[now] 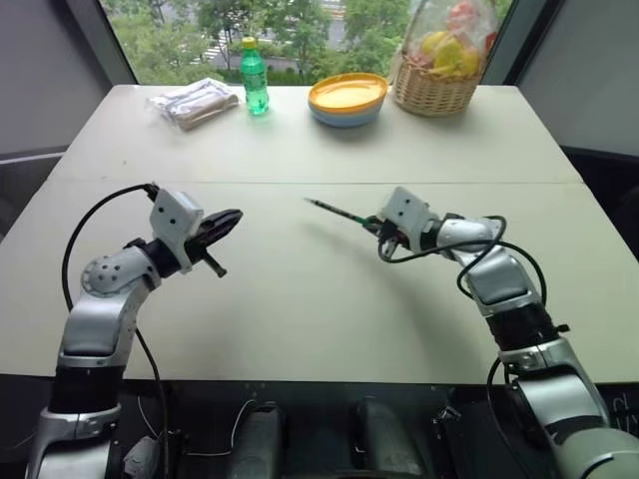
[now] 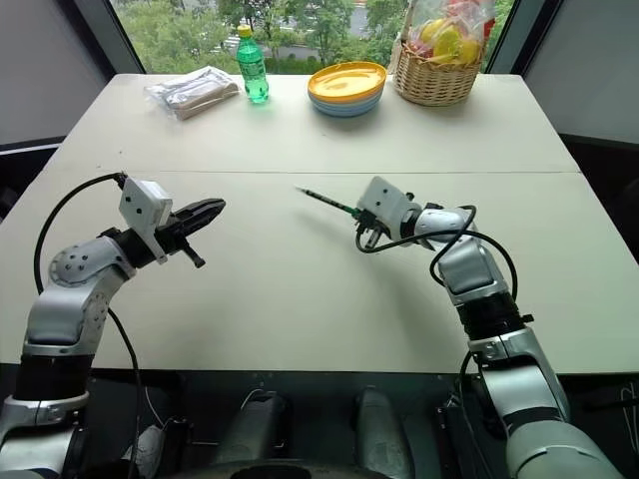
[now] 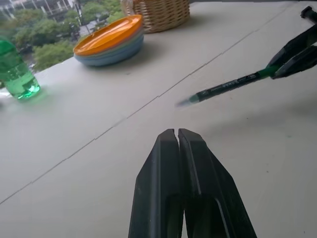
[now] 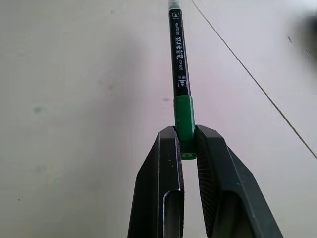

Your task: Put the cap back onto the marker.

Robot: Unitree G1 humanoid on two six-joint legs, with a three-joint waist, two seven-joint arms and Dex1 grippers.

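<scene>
Marker (image 4: 180,64), thin and dark with a green band at its rear end, juts out above the table (image 1: 300,299), clamped at that green end between the fingers of the right gripper (image 1: 377,226), its tip aimed toward the left gripper (image 1: 232,219). That left gripper hovers well apart from it, fingers (image 3: 190,163) pressed together; whether the cap sits between them I cannot tell. Along the far edge stand a green bottle (image 1: 254,76), stacked plates (image 1: 347,98) and a basket (image 1: 436,88).
</scene>
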